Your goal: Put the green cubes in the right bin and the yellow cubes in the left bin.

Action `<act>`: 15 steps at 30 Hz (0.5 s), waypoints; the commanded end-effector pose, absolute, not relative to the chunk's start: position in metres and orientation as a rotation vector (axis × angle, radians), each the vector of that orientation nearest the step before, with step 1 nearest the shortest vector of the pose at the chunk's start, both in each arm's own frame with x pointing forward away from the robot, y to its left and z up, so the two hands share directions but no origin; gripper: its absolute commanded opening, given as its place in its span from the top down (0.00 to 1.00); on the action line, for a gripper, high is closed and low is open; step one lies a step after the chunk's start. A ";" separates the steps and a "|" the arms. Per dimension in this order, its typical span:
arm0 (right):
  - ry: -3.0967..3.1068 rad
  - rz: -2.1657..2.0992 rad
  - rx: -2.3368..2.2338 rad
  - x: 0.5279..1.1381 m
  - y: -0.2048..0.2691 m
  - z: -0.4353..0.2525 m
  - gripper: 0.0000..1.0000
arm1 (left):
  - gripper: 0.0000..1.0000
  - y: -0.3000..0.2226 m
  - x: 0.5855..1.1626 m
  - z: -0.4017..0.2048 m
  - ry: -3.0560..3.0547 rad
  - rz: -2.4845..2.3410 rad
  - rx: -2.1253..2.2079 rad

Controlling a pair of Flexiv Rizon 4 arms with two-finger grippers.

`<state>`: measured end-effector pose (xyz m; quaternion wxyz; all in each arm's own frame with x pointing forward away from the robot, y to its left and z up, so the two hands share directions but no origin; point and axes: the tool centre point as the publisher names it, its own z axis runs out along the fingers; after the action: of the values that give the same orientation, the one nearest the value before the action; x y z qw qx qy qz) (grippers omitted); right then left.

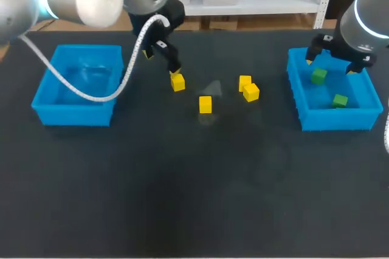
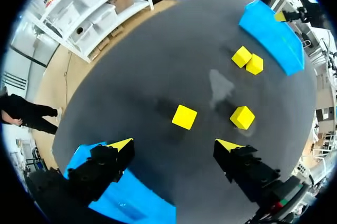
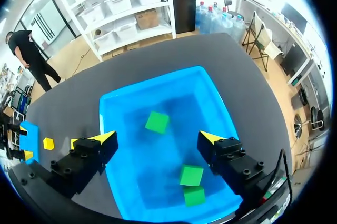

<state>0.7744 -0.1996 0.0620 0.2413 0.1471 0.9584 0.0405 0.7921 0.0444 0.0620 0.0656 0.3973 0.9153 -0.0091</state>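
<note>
Left hand (image 2: 175, 145), fingers apart, hovers over the nearest yellow cube (image 2: 184, 116) on the worktop (image 1: 182, 180); closing off-centre could knock it aside; right hand (image 3: 158, 139), apart and empty, hangs above the right bin (image 3: 158, 79), greens (image 3: 157, 122) inside.

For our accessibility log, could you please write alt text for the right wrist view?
The right gripper hangs open above the blue right bin. The bin holds three green cubes: one below the gap between the fingers, two close together beside one finger.
</note>
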 end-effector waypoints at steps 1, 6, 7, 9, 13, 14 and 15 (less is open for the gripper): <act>2.617 0.109 0.404 0.774 -0.199 0.061 0.00 | 0.00 0.038 0.798 0.055 2.851 0.028 1.230; 2.617 0.109 0.404 0.774 -0.199 0.061 0.00 | 0.00 0.032 0.801 0.042 2.864 0.027 1.230; 2.617 0.109 0.404 0.774 -0.199 0.061 0.00 | 0.00 0.031 0.801 0.040 2.865 0.034 1.235; 2.617 0.109 0.404 0.774 -0.199 0.061 0.00 | 0.00 0.028 0.801 0.034 2.870 0.036 1.238; 2.617 0.109 0.404 0.774 -0.199 0.061 0.00 | 0.00 0.025 0.799 0.025 2.876 0.041 1.260; 2.617 0.109 0.404 0.774 -0.199 0.061 0.00 | 0.00 0.025 0.799 0.024 2.877 0.043 1.261; 2.617 0.109 0.404 0.774 -0.199 0.061 0.00 | 0.00 0.024 0.799 0.022 2.878 0.048 1.263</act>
<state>0.7743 -0.1996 0.0621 0.2413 0.1472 0.9584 0.0405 0.7931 0.0280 0.0255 0.0200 0.4016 0.9156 0.0071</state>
